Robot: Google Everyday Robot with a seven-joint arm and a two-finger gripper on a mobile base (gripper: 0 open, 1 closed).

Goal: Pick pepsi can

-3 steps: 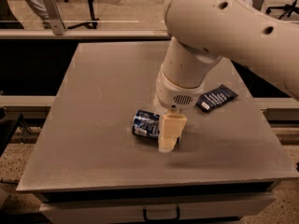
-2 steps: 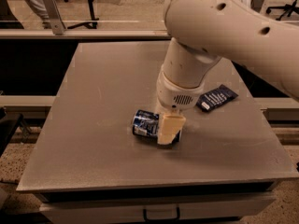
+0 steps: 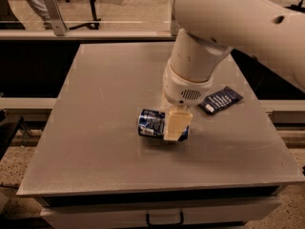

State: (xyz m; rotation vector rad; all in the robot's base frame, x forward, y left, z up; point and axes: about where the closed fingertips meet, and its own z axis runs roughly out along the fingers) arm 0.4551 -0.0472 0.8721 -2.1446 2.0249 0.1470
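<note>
The pepsi can (image 3: 151,123) lies on its side on the grey table (image 3: 95,128), just toward 6 o'clock of centre. The gripper (image 3: 175,128) sits low over the can's 3 o'clock end; it grips the can. A dark snack wrapper (image 3: 220,100) lies at 2 o'clock from the can.

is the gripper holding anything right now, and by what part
Yes, the pepsi can, by its right end. The gripper is down at the right end of the pepsi can, which lies on its side on the table; the fingers are closed on it.
</note>
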